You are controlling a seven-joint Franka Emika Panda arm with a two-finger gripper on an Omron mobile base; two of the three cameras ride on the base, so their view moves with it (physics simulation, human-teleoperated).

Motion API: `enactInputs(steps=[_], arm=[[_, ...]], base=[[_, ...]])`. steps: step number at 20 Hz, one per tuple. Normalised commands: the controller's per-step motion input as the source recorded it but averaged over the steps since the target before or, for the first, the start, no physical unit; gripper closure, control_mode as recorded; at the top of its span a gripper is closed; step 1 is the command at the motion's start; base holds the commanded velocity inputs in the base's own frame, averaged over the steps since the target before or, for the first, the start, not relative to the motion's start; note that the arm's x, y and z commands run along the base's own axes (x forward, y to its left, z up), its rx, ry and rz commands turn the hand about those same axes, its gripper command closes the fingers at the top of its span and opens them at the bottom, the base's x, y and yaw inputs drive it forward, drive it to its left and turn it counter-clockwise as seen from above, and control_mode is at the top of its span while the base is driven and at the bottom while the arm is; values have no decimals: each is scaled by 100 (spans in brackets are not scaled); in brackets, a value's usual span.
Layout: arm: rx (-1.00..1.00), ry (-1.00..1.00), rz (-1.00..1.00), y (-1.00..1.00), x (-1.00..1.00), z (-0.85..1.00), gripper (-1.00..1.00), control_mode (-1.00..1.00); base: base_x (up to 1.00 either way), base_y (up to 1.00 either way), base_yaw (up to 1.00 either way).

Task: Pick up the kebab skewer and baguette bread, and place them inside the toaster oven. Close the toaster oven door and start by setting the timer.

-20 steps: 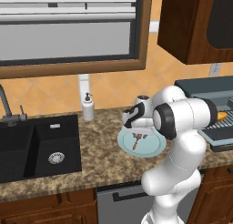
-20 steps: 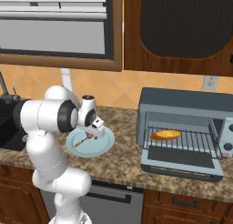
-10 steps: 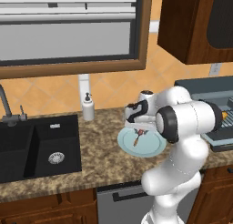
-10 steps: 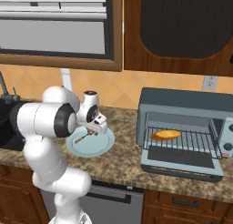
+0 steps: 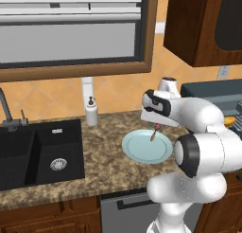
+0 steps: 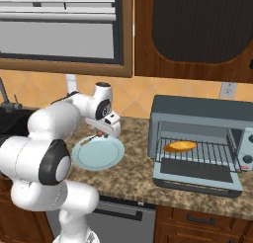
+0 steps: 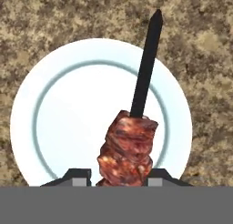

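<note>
Pinching the meat chunks of the kebab skewer (image 7: 129,141), the gripper (image 7: 117,175) holds a light, rigid stick; the soft chunks may slip.

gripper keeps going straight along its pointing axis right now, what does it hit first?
Probably the plate. The gripper, shut on the kebab skewer, points down at it from above, so the skewer's dangling end would likely touch the plate before the fingers. The gap is hard to judge.
</note>
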Motion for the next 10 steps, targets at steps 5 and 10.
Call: enactInputs(steps=[5,10], arm=[[2,0,-23,-23,-95,70,100,-100],[3,0,-27,-26,-87,66,100,-100]], base=[[0,0,0],[0,0,0]])
